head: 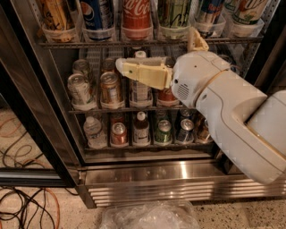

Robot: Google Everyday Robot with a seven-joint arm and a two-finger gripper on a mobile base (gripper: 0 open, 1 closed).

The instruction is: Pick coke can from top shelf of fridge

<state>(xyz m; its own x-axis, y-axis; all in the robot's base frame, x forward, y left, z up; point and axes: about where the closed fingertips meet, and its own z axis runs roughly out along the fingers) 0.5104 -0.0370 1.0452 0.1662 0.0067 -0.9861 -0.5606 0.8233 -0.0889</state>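
The red coke can (136, 15) stands in a clear holder at the front of the top shelf (89, 44) of the fridge (178, 188). Its top is cut off by the frame edge. My gripper (156, 49) is in front of the middle shelf, just below and slightly right of the coke can, not touching it. One cream finger (143, 74) points left across the middle rack, and the other (196, 41) sticks up at the top shelf's edge. The fingers stand wide apart and hold nothing.
A blue Pepsi can (96, 13) stands left of the coke can, with other cans to its right. A copper-brown can (109, 87), a silver can (79, 89) and bottles fill the lower racks. The open door frame (27, 112) is at left. Cables (27, 210) and a plastic bag (149, 217) lie on the floor.
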